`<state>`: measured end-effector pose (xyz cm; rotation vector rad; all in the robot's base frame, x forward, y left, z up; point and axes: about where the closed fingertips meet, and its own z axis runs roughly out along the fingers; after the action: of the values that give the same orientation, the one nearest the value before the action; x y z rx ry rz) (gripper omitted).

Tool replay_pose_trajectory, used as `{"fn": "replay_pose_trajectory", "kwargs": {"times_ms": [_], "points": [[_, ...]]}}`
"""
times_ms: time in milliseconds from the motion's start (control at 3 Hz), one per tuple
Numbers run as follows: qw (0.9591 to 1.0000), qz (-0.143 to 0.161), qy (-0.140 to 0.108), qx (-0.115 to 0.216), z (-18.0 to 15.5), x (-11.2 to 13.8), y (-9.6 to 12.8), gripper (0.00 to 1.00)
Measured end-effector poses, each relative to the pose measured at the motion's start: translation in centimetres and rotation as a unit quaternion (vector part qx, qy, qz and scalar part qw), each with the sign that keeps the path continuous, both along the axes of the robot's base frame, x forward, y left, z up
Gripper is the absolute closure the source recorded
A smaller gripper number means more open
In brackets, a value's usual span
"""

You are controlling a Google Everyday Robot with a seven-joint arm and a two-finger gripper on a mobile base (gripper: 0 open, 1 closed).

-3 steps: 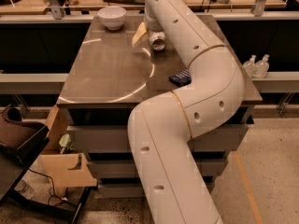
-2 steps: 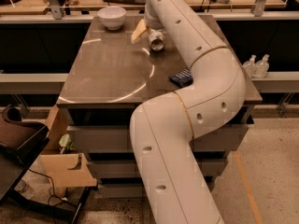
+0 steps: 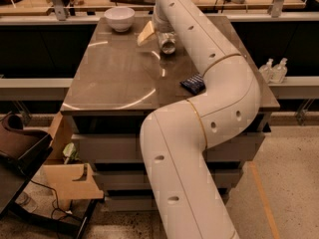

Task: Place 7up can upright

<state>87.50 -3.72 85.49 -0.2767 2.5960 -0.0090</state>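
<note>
Nearest, low on the left, an open cardboard box (image 3: 70, 179) sits on the floor beside a dark seat (image 3: 20, 144), and the robot's thick white arm (image 3: 185, 148) rises from the bottom edge, bends at the table's right corner and reaches back over the top. The brown table (image 3: 109, 78) carries a dark blue packet (image 3: 193, 83) just beside the arm's bend. Further back, under the arm's end, is the 7up can (image 3: 168, 45), near the far middle of the table; its round silver end faces this way, so it looks tipped over, not upright, and it rests on the surface. The gripper (image 3: 155, 34) is right at the can, a tan part of it showing to the left, and it is open, not clamped on the can. I would judge the can light, thin-walled and easy to crush, with a smooth skin that slips, so hold it across the middle of its side with a gentle squeeze, never by the rims, and set its base flat. Behind, to the left, a white bowl (image 3: 119, 18) stands well apart; two small bottles (image 3: 273, 69) stand off the right edge
</note>
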Motion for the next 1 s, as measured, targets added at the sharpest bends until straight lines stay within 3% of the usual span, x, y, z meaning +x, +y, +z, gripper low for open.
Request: {"fn": "replay_pose_trajectory", "kwargs": {"times_ms": [333, 1000], "points": [[1.0000, -0.001, -0.004, -0.002, -0.7, 0.5, -0.3, 0.00], [0.9999, -0.004, 0.000, -0.010, -1.8, 0.9, -0.6, 0.42]]}}
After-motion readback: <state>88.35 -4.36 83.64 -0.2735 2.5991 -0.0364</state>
